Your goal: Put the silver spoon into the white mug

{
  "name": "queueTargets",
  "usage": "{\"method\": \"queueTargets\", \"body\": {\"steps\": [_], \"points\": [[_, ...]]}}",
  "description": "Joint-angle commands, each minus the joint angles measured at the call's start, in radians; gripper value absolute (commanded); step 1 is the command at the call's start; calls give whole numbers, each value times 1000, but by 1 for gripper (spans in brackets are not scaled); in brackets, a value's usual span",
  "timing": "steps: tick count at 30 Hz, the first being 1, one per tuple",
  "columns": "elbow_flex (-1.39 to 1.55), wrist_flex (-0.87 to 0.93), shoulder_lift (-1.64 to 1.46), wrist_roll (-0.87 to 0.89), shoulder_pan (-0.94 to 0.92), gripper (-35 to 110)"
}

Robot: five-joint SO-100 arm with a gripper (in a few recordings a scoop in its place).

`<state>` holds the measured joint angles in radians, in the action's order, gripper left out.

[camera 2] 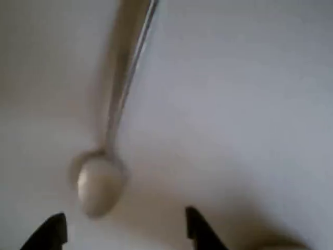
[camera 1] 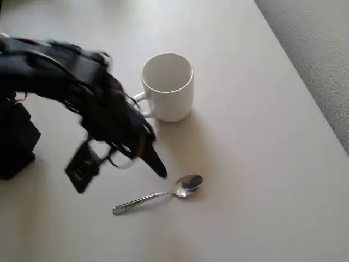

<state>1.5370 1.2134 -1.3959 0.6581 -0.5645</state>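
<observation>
In the wrist view the fingers (camera 2: 125,229) stand apart and empty, with the bowl of the silver spoon (camera 2: 100,185) just ahead, nearer the left tip. Its handle runs straight away from them along the worktop (camera 2: 250,104). Overhead, the white mug (camera 1: 168,86) stands upright beyond the spoon, well apart from it.

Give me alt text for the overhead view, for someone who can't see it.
A black robot gripper, blurred, hangs over a pale table between a silver spoon lying flat and an upright, empty white mug.
</observation>
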Motion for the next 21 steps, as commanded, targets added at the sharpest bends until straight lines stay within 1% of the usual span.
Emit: {"method": "queueTargets", "body": {"steps": [1,5,7,14,21], "points": [[-276,64,196,38,-40,28],[-522,178,382,38,-78,28],[-597,213,436,34,-91,28],[-621,210,463,31,-118,28],[-624,250,479,31,-118,27]]}}
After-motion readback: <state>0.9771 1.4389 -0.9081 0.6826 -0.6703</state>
